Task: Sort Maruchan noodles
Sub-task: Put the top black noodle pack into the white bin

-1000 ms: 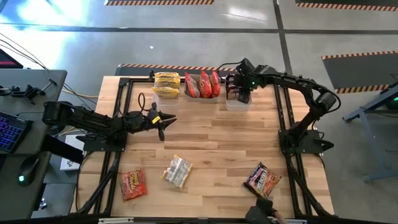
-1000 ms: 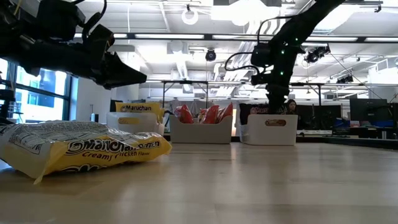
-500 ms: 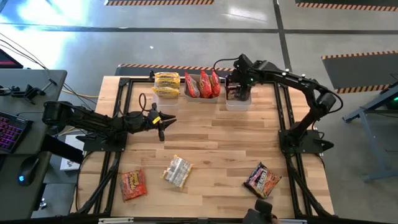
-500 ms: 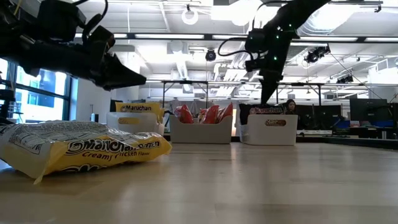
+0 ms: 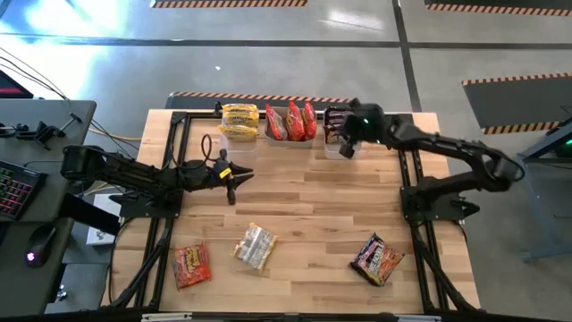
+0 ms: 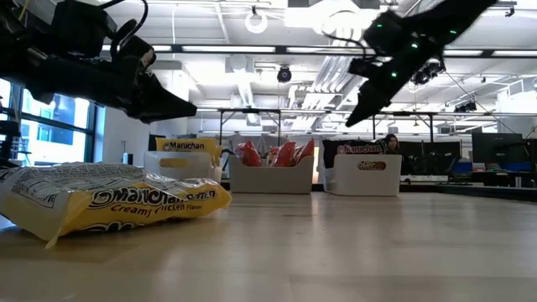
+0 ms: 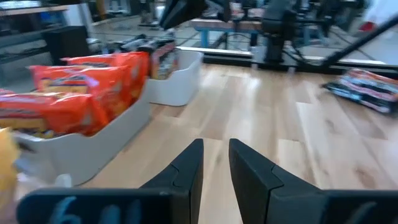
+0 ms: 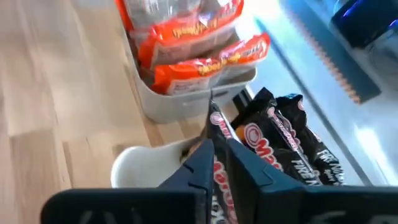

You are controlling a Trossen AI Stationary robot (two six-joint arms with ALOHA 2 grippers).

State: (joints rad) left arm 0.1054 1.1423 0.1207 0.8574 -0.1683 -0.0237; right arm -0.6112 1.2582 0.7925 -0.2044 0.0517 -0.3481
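Three white bins stand along the far edge. They hold yellow Maruchan noodles [image 5: 239,122], red ones [image 5: 290,121] and dark ones [image 5: 334,125]. Loose packets lie flat near the front: a red-orange one [image 5: 190,265], a yellow one [image 5: 256,246] and a dark one [image 5: 378,258]. My right gripper [image 5: 344,148] hangs shut and empty above the near rim of the dark bin [image 8: 143,165], slanting down. My left gripper [image 5: 234,175] hovers level over the table's left middle. Its fingers [image 7: 186,171] stand a little apart with nothing between them.
A black frame [image 5: 179,121] runs around the tabletop, with the arm bases on the left and right. Bare wood lies between the bins and the loose packets. The low view shows the yellow packet [image 6: 109,201] up close, with the bins [image 6: 273,174] far behind it.
My right gripper has risen out of the dark bin and drawn back toward the table's near right. It has tipped from pointing down to a slant, and its fingers have shut. A dark packet stays standing in the bin. A hand at the front edge has gone from view.
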